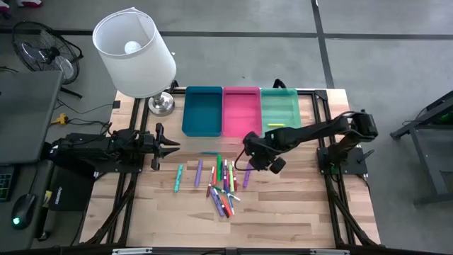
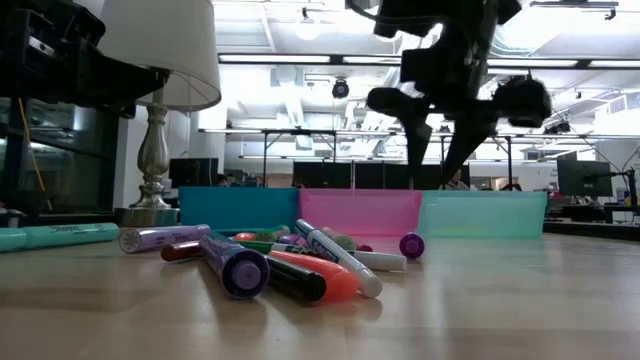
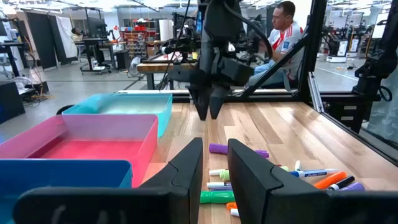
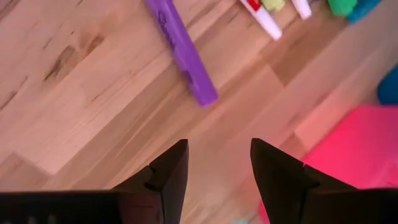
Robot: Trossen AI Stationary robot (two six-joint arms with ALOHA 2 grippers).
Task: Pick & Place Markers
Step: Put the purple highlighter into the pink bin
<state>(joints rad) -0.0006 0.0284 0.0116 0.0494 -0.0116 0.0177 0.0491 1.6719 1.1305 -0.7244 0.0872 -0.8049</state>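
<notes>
hovering apart-fingered and empty over the table's middle, the right gripper (image 4: 214, 165) nears a purple marker (image 4: 181, 51); teal marker (image 2: 58, 236) reads "sharpie"; left gripper (image 1: 170, 149) waits narrowly parted, empty, near the left edge.

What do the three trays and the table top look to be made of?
The pink tray, and the blue and green ones beside it, look like thin translucent plastic: light glows through their walls in the low view. The table top looks like light wood with a smooth, faintly glossy finish: grain streaks and plank seams show. It may be laminate.

Right end effector (image 4: 214, 165) fingers apart, empty, above wood near purple marker (image 4: 181, 50)
</notes>
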